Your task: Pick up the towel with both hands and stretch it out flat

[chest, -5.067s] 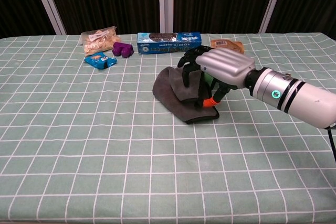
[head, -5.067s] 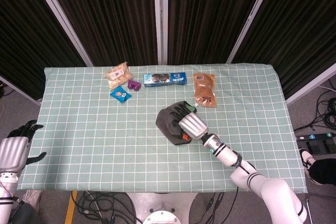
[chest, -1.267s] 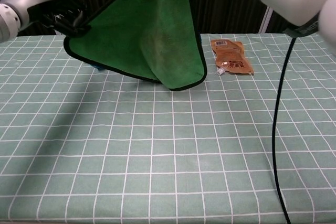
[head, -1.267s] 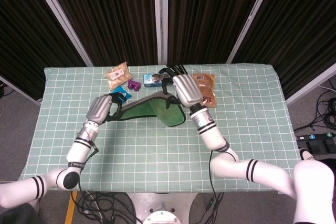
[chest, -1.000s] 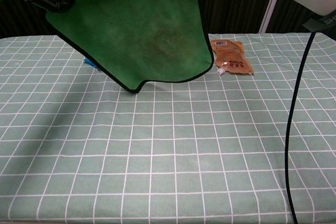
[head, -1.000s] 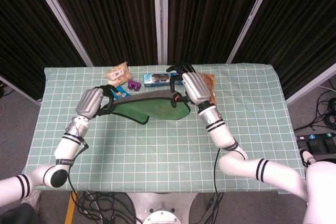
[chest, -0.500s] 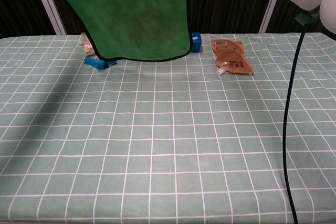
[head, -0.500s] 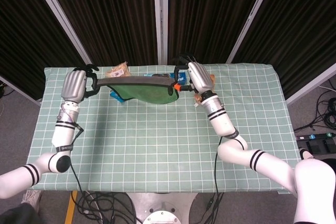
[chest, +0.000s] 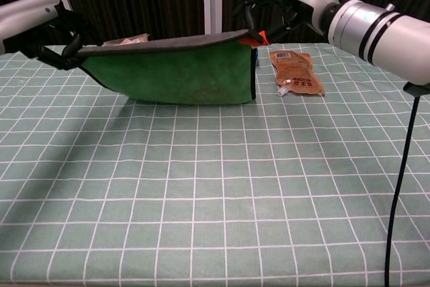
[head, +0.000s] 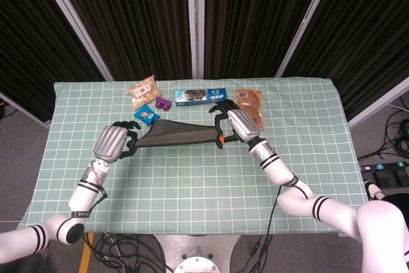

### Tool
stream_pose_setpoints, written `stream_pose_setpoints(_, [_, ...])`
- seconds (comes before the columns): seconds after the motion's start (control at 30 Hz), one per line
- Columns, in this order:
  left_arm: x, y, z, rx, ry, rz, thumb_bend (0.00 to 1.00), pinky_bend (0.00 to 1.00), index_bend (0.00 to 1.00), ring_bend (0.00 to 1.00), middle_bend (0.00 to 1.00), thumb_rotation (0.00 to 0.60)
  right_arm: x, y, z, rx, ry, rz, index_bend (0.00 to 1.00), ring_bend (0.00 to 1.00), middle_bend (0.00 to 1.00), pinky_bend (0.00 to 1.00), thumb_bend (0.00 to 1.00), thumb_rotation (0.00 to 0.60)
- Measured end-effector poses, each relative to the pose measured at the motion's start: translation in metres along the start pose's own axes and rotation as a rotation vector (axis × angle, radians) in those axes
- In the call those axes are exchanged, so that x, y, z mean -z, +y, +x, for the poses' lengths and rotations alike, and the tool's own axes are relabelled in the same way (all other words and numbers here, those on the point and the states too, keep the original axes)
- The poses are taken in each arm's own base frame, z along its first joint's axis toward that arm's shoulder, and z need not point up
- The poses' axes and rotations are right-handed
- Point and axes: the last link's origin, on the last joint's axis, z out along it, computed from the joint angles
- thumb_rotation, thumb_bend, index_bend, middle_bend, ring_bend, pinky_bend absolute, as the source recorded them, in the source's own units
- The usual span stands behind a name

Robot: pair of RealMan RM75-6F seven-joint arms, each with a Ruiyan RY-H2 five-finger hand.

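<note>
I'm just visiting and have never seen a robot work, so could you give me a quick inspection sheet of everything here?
Surface: table under a green checked cloth.
Job's things: towel, green face, stretched between both hands above the table.
Clutter: cookie box, brown pouch, snack bag, blue packet, purple thing.
Hands: left hand and right hand each grip a top corner.
Cables: black cable beside right arm.
Surroundings: dark curtains.

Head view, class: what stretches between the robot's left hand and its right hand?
The towel, pulled taut between the left hand and the right hand, each holding one end. The head view shows it.
</note>
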Motion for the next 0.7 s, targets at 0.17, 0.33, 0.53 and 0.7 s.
stream_pose_setpoints(0.17, [0.016,0.009,-0.012,-0.008,-0.042,-0.044,0.52,0.33,0.82,0.36,0.45,0.6,0.015,0.005,-0.007,-0.012,-0.025,0.003,0.7,0.09,0.25,0.0,0.25,0.6])
stream_pose_setpoints(0.33, [0.024,0.013,-0.02,-0.025,-0.062,-0.068,0.52,0.33,0.81,0.36,0.45,0.6,0.029,0.012,-0.015,-0.014,-0.046,-0.004,0.69,0.09,0.25,0.0,0.25,0.6])
stream_pose_setpoints(0.53, [0.029,0.018,-0.032,-0.033,-0.087,-0.076,0.4,0.33,0.75,0.36,0.45,0.6,0.046,0.023,-0.032,0.026,-0.081,-0.011,0.58,0.06,0.22,0.0,0.18,0.6])
stream_pose_setpoints(0.7, [0.034,0.025,-0.046,-0.057,-0.116,-0.095,0.27,0.33,0.61,0.36,0.44,0.6,0.063,0.03,-0.052,0.059,-0.121,-0.002,0.49,0.03,0.19,0.0,0.12,0.6])
